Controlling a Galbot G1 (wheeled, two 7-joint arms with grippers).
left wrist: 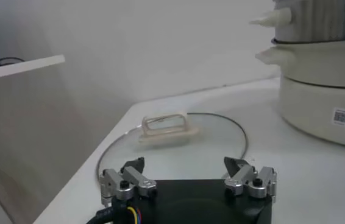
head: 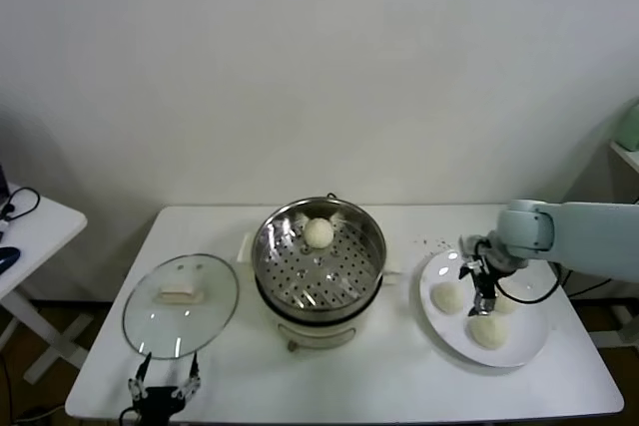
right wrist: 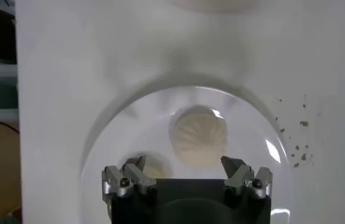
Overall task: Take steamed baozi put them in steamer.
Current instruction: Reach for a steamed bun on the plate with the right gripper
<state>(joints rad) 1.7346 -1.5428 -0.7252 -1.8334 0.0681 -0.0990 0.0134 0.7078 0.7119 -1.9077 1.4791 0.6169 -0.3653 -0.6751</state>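
- right gripper [head: 483, 296] hangs over the white plate [head: 529, 351] at the worktop's [head: 399, 386] right end, fingers spread wide, nothing between them.
- from the wrist, those fingers [right wrist: 130, 176] straddle empty air above one pleated bun [right wrist: 199, 137]; a second bun [right wrist: 154, 165] peeks out beside the gripper body.
- head view shows three buns on the plate: one at the left [head: 447, 296], one nearer the front [head: 487, 331], one partly hidden behind the gripper [head: 502, 302].
- steamer [head: 319, 256] sits mid-worktop on its cream base, one bun [head: 319, 232] already in the basket, toward the back.
- glass lid [head: 181, 304] lies flat left of the steamer.
- left gripper [head: 163, 383] is parked low at the front left edge, just by the lid, fingers [left wrist: 130, 178] apart and empty.
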